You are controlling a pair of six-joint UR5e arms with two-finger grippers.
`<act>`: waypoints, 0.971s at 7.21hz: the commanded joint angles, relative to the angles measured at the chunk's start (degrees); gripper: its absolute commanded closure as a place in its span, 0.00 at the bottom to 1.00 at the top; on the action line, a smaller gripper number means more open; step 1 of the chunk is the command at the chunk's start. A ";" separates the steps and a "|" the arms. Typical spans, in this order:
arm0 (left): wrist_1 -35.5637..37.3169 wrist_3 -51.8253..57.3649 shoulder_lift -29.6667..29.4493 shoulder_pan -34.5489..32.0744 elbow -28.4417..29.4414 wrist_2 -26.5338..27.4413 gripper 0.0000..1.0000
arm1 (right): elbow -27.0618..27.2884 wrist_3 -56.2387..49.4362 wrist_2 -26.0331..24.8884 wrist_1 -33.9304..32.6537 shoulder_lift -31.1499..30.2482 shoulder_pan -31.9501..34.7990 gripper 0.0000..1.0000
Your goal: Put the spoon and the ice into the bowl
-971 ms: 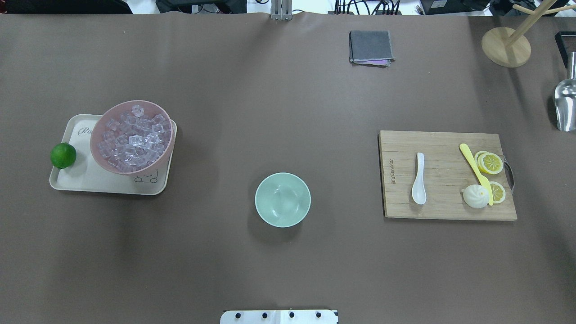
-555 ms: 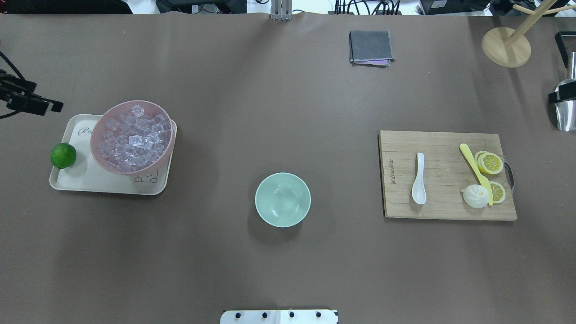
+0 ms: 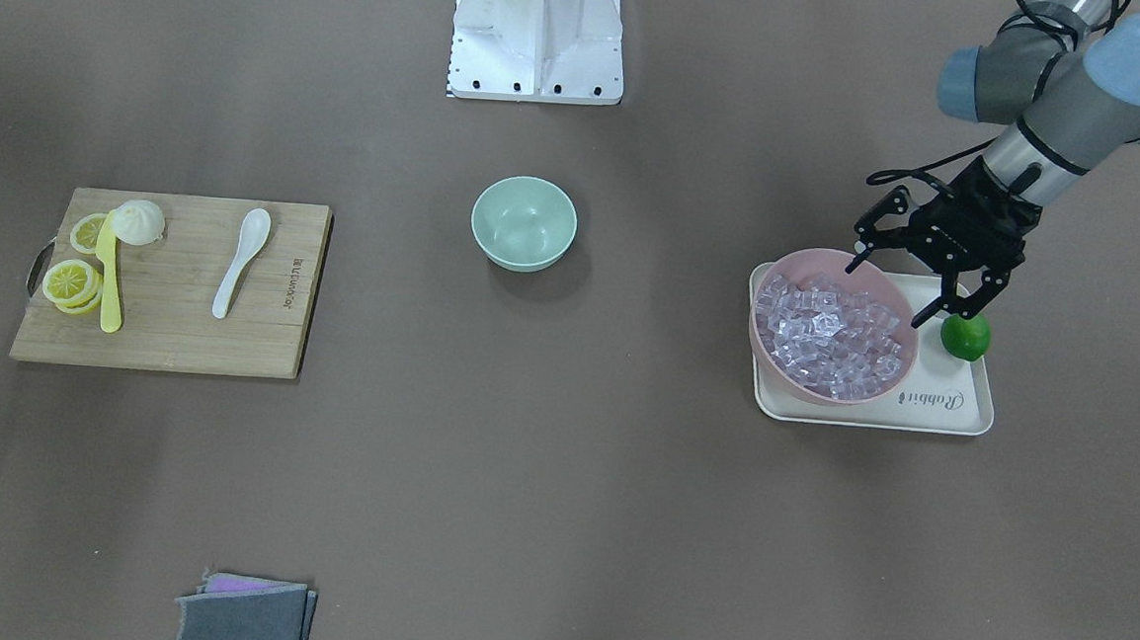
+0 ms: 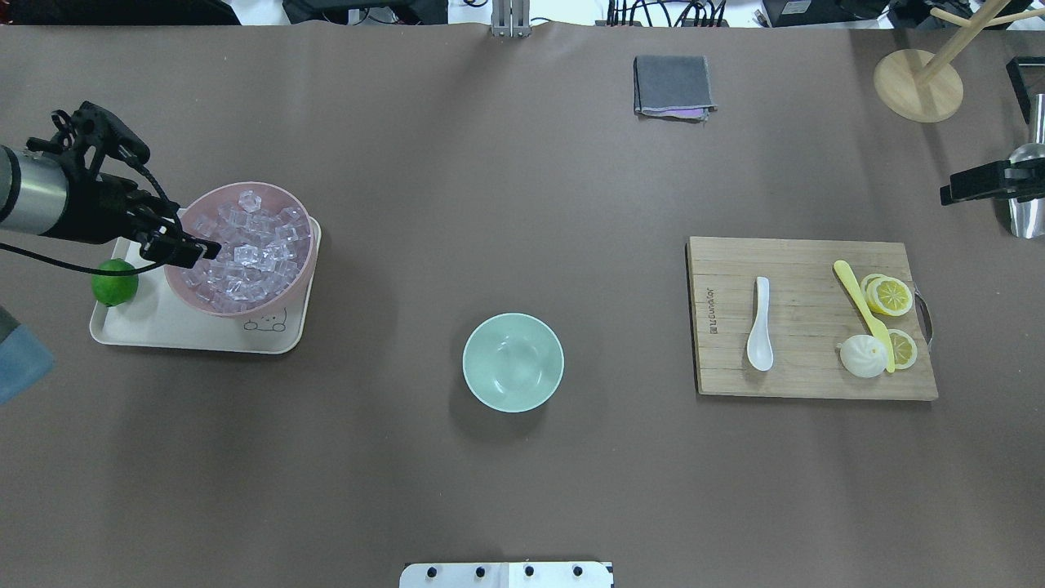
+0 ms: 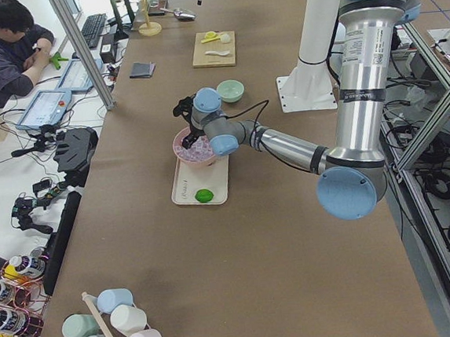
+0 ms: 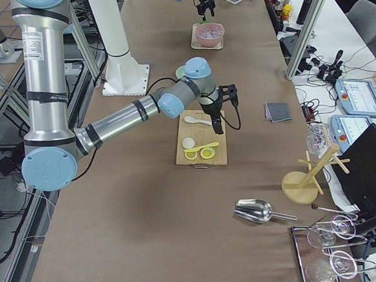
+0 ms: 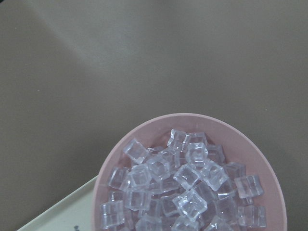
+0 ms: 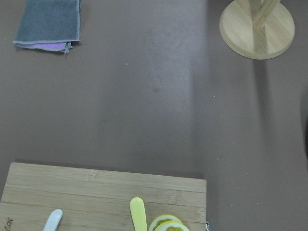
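The white spoon point(image 4: 760, 327) lies on the wooden cutting board point(image 4: 808, 380), scoop toward the robot; it also shows in the front view point(image 3: 240, 260). The mint-green bowl point(image 4: 513, 363) stands empty at mid-table. Clear ice cubes point(image 4: 245, 249) fill a pink bowl point(image 4: 174, 278); the left wrist view looks down on them point(image 7: 185, 192). My left gripper point(image 3: 883, 297) is open and empty, above the pink bowl's edge on the lime side. My right gripper point(image 4: 971, 186) shows only partly at the right edge, beyond the board and apart from the spoon. It looks open and empty.
The pink bowl sits on a cream tray point(image 4: 163, 331) beside a lime point(image 4: 114, 284). The board also holds a yellow knife point(image 4: 861, 306), lemon slices point(image 4: 890, 296) and a white bun point(image 4: 863, 357). A grey cloth point(image 4: 673, 84), a wooden stand point(image 4: 918, 85) and a metal scoop point(image 4: 1027, 204) lie at the far side.
My left arm has come in from the left edge to over the pink bowl. My right gripper has come further in from the right edge. The objects have not moved.
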 commanded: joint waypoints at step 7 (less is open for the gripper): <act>-4.33 0.17 -3.50 3.85 8.40 1.46 0.23 | 0.03 0.19 -0.47 0.01 0.09 -0.89 0.00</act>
